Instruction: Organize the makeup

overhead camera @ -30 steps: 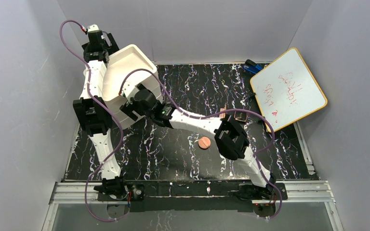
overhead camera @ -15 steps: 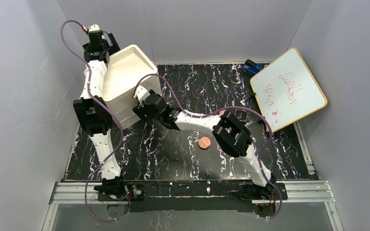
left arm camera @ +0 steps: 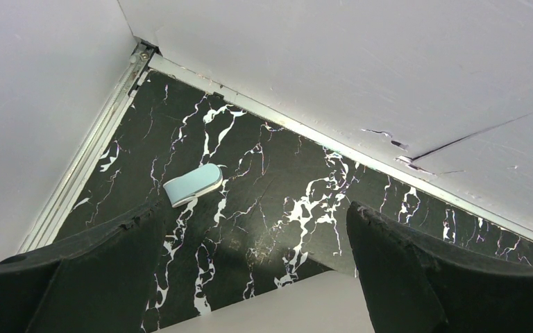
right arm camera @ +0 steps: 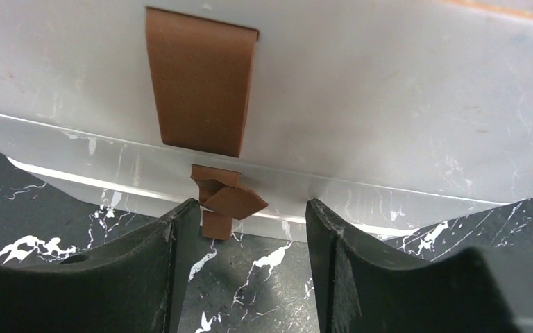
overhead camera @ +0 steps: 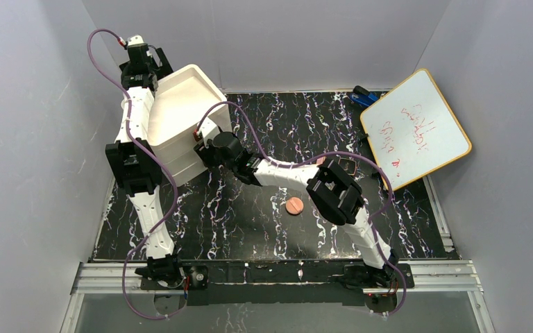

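Observation:
The copper-brown disc (overhead camera: 294,205) lies on the black marble table (overhead camera: 250,222) in the middle. A small dark square compact (overhead camera: 348,166) and a pink-brown stick end (overhead camera: 321,161) show partly behind my right arm's elbow. The white palette is not visible. My right gripper (overhead camera: 208,143) is open and empty at the front of the white drawer box (overhead camera: 177,111). In the right wrist view its fingers (right arm camera: 180,229) stand either side of the lower brown pull tab (right arm camera: 225,201), close to the left finger. My left gripper (overhead camera: 157,66) is open and empty behind the box, above the table (left arm camera: 253,222).
A larger brown pull tab (right arm camera: 201,83) hangs on the drawer above. A small light blue block (left arm camera: 193,184) lies in the far left corner behind the box. The whiteboard with red writing (overhead camera: 416,128) leans at the right, with a blue object (overhead camera: 364,95) behind it. Grey walls enclose the table.
My right gripper has moved down a little at the box front, and its elbow has shifted with it. The left arm and the disc have not moved.

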Robot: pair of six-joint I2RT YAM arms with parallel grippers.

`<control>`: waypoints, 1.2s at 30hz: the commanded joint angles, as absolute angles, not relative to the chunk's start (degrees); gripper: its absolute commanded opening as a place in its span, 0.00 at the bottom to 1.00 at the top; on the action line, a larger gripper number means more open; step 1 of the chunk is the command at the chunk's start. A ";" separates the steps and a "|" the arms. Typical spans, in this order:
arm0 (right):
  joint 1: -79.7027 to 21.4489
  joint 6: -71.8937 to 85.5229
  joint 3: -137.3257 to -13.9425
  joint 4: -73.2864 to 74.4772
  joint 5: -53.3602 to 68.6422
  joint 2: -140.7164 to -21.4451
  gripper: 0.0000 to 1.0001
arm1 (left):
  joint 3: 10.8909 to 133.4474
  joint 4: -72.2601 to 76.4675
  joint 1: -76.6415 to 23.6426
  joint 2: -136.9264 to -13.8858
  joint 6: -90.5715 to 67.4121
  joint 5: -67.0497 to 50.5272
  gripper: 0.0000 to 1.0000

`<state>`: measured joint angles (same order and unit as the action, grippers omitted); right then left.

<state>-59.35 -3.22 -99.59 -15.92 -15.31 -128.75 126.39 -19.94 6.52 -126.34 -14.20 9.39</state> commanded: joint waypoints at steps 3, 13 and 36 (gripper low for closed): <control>-58.79 -1.23 -101.51 -20.37 -10.92 -128.30 0.68 | 128.58 -22.59 5.45 -126.68 -13.72 6.95 0.98; -58.71 -0.44 -103.51 -21.05 -8.17 -129.40 0.47 | 128.51 -22.59 5.45 -126.47 -13.71 6.94 0.98; -58.83 5.03 -74.63 -24.88 -12.13 -114.48 0.01 | 128.84 -22.76 5.45 -127.02 -13.62 7.05 0.98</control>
<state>-58.94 2.35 -82.00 -26.87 -10.61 -119.00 126.50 -20.49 6.44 -126.37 -14.09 8.91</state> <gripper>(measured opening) 0.042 0.983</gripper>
